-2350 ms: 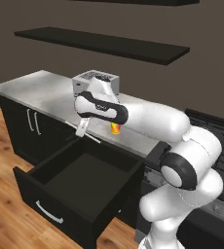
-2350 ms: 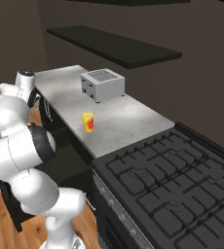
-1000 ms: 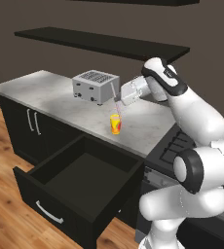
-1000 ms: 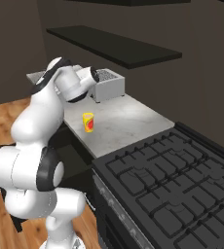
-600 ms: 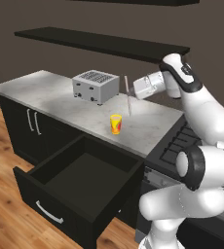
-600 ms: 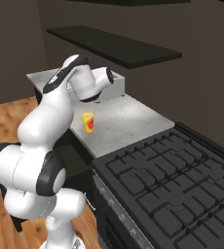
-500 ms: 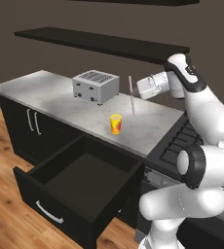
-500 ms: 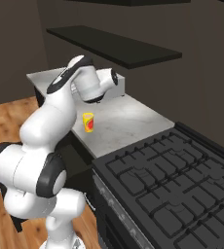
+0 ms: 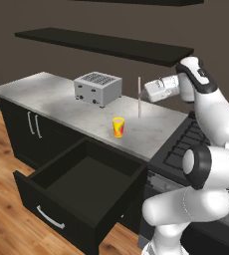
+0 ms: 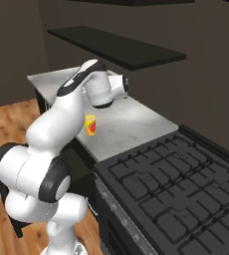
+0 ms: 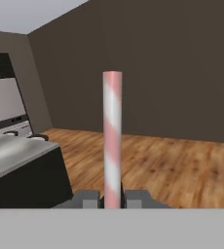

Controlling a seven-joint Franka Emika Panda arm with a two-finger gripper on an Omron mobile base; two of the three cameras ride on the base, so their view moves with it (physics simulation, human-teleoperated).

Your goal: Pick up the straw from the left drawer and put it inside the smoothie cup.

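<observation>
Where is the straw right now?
The straw stands upright in the shut end effector, held above the counter, right of the toaster and beyond the smoothie cup.

Since the first pictures, the claw [image 9: 140,95] has left the open left drawer [image 9: 81,185] and swung up and across to the right, and it now hangs above the table [image 9: 47,97], past the smoothie cup [image 9: 118,127]. The straw [image 9: 139,97], above the back of the drawer before, has come along pinched between the fingers [image 11: 87,198] and stands nearly upright. Its lower tip seems to be clear of the table, though that is hard to judge.
</observation>
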